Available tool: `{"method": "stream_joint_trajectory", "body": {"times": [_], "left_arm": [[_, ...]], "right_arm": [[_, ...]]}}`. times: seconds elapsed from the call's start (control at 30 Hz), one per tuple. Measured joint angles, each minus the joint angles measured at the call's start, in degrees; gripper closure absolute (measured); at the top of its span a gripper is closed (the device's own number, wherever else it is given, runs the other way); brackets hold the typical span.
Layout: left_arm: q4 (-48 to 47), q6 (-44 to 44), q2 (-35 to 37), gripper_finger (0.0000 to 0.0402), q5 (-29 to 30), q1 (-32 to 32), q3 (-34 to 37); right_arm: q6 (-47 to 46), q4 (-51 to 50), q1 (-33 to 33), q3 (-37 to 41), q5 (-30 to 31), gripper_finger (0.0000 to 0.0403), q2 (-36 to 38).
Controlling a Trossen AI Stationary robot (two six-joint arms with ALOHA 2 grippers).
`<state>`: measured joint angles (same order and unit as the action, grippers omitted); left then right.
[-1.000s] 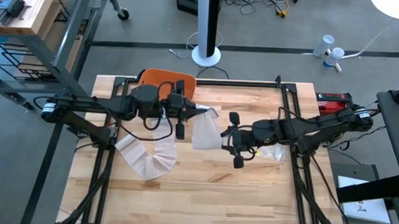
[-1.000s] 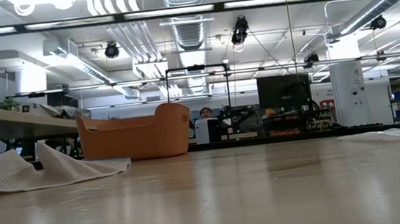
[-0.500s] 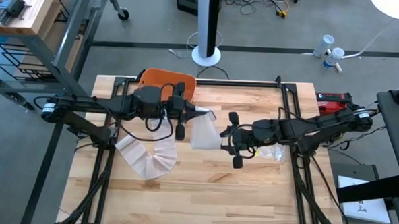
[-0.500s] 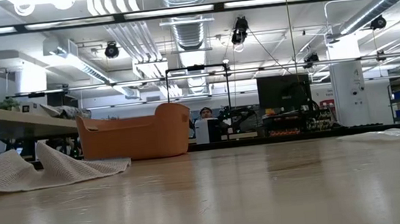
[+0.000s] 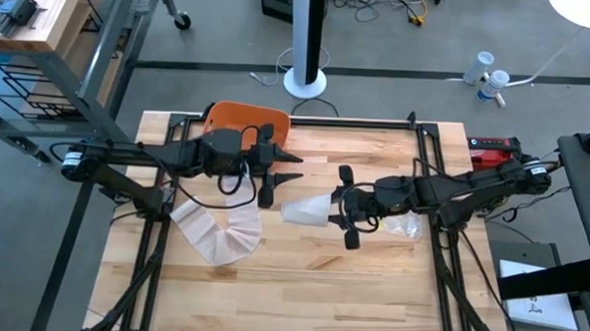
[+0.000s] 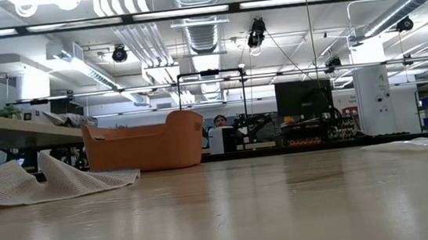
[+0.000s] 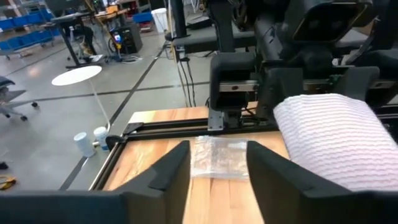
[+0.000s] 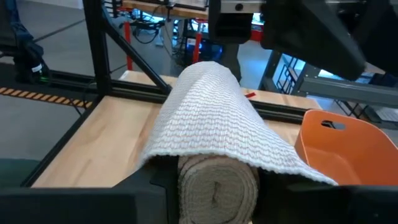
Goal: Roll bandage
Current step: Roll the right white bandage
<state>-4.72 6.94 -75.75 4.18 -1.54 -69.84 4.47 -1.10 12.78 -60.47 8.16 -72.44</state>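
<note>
The right gripper (image 5: 339, 209) clamps a rolled bandage (image 8: 217, 180) above mid-table — white, ribbed knit, its loose tail (image 5: 306, 212) draped over the roll. The left gripper (image 5: 287, 166) hangs nearby, fingers spread and holding nothing.

Two dark, jointed arms, black cable loops, each hand (image 5: 280, 169) (image 5: 344, 207) with two blunt black fingers.
</note>
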Motion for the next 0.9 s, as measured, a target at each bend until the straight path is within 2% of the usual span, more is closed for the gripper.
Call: {"method": "stream_joint_trajectory", "body": {"times": [0.2, 0.3, 0.43, 0.57, 0.7, 0.9], "left_arm": [[-0.35, 3.78, 0.83, 0.0211, -0.17, 0.0, 0.0], [-1.81, 8.12, 1.82, 0.0209, -0.22, 0.01, 0.0], [-6.2, 11.77, 2.21, 0.0218, -0.67, 0.02, 0.0], [-5.81, 12.03, 2.16, 0.0232, -7.24, 0.0, 1.68], [3.39, 10.44, 1.95, 0.0239, -12.96, 0.1, 7.2], [32.75, 3.98, 1.94, 0.0216, -13.75, 0.0, 19.18]], "right_arm": [[-0.71, 0.04, 0.0, 0.0, -0.7, 0.0281, 0.02], [-2.86, 0.46, 0.0, 0.0, -1.91, 0.0281, 0.8], [-10.96, 3.29, -0.02, -0.05, -2.14, 0.0281, 3.12], [-16.26, 5.77, -0.34, -0.13, -2.05, 0.0281, 5.6], [-18.1, 6.82, -1.17, -0.19, -0.88, 0.0281, 7.05], [-17.97, 6.6, -2.62, -0.13, 2.95, 0.0281, 7.41]]}}
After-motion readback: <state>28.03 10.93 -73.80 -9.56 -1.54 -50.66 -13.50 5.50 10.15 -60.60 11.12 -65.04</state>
